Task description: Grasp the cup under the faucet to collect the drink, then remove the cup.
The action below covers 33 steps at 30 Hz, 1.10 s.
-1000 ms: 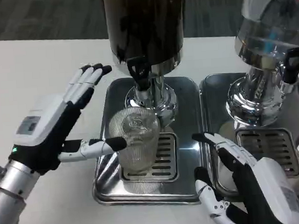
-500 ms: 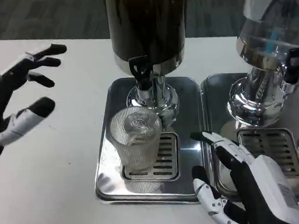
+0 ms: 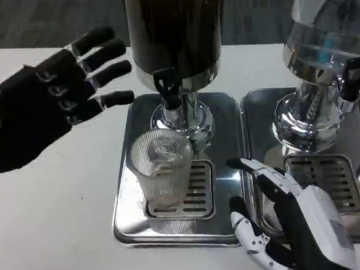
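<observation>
Standing ungrasped and seemingly empty on the steel drip tray [image 3: 130, 194] under the black faucet [image 3: 166, 89], the ribbed clear glass cup [image 3: 164, 170] awaits you: left hand [image 3: 47, 98] and right hand [image 3: 291, 217] are both spread, holding nothing.

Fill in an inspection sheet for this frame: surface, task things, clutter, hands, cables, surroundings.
Surface: white table, bare where visible.
Job's things: clear ribbed glass cup upright on the slotted grate of the left steel drip tray, beneath the black faucet of the dark drink dispenser; no drink visibly flowing.
Clutter: second, clear-tank dispenser on its own steel tray to the right.
Hands: left hand raised, palm showing, fingers apart, holding nothing; right hand low beside the cup, fingers apart, not touching it.
Cables: nothing seen.
Surroundings: dark floor beyond the table.
</observation>
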Available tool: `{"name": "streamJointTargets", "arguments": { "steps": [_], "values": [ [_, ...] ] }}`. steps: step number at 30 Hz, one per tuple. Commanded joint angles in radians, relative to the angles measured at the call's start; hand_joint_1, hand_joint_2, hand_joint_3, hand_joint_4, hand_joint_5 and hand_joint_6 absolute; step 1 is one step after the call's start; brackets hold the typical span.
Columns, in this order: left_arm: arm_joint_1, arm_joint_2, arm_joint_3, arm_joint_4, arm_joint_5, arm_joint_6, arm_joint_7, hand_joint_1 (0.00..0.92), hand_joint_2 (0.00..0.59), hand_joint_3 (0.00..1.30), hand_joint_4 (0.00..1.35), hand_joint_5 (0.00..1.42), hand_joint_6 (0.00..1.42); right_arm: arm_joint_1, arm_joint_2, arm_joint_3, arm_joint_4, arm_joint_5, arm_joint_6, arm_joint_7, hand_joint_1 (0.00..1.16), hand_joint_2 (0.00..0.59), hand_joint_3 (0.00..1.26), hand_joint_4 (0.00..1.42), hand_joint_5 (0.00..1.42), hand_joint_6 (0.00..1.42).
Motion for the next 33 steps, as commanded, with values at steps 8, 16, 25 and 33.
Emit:
{"name": "streamJointTargets", "arguments": {
  "steps": [8,16,25,33],
  "values": [
    [-0.097,-0.034,0.044,-0.013,0.075,0.199,-0.110,0.000,0.123,0.06,0.00,0.01,0.16,-0.003,0.013,0.005,0.015,0.002,-0.012,-0.028,0.39,0.470,0.24,0.18,0.15,0.06],
    [-0.125,-0.041,0.087,-0.016,0.112,0.196,-0.097,0.000,0.123,0.11,0.00,0.05,0.17,-0.008,0.018,0.006,0.025,0.019,-0.010,-0.026,0.39,0.470,0.24,0.18,0.16,0.06],
    [-0.157,-0.060,0.111,-0.020,0.168,0.145,-0.077,0.000,0.125,0.24,0.12,0.13,0.20,-0.005,0.022,0.006,0.026,0.031,-0.004,-0.023,0.38,0.479,0.24,0.19,0.16,0.06],
    [-0.170,-0.077,0.105,-0.012,0.237,0.049,-0.058,0.000,0.124,0.27,0.15,0.16,0.22,-0.001,0.020,0.006,0.021,0.035,-0.003,-0.022,0.38,0.479,0.24,0.19,0.16,0.06]
  ]
}}
